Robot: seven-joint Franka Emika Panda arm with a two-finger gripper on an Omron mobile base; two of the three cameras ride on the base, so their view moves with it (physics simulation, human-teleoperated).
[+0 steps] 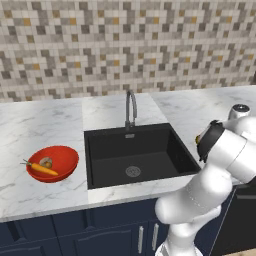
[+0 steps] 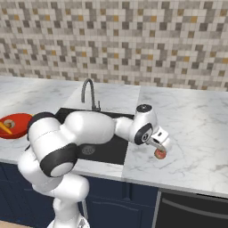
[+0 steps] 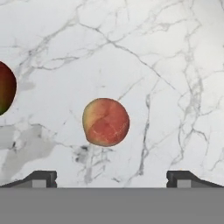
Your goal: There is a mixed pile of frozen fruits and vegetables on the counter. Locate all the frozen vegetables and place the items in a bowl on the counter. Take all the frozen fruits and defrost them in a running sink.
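Gripper (image 3: 111, 178) spread wide and holding nothing, I'm hovering right over the reddish-pink fruit (image 3: 106, 122), which sits centred between my fingertips on the tabletop (image 3: 166, 52), near its front edge, right of the sink (image 2: 111, 149).

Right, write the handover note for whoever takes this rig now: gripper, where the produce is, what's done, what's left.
Gripper: open, holding nothing, poised over the small round reddish-pink fruit on the white marble counter, right of the sink.
Second fruit, the darker reddish-green piece, lies beside it on the counter.
Done: slim orange carrot and small beige-brown lump are in the glossy red bowl, left of the black sink.
Left: move both fruits into the sink. No water visible from the curved grey tap.
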